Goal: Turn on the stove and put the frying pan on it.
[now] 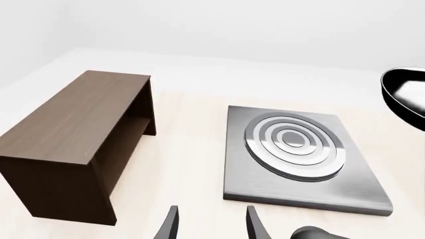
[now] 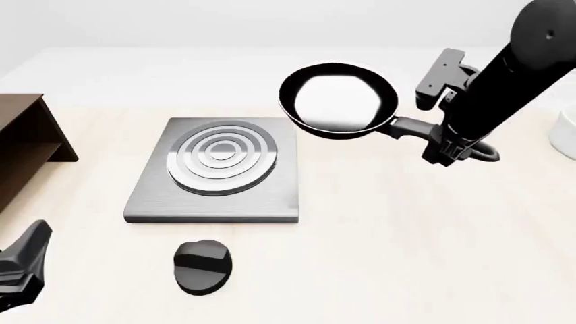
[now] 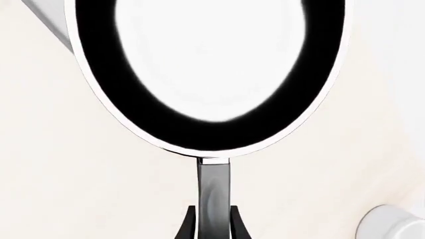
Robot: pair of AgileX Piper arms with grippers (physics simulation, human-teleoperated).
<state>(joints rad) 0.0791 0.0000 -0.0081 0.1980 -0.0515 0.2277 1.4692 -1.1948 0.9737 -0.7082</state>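
Shelf (image 2: 23,145): brown wood, far left of counter (image 2: 387,236).
L end effector (image 1: 211,224): fingers apart, empty, low near knob (image 2: 202,266).
Stove (image 2: 216,169): centre-left – bare.
Frying pan (image 2: 338,100): lifted, just right of stove – handle clamped in R end effector (image 3: 212,221).

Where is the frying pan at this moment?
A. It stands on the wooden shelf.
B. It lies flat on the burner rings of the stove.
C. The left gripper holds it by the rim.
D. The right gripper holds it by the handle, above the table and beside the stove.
D: the right gripper is closed on the handle of the frying pan, which hangs to the right of the stove, not on its rings.
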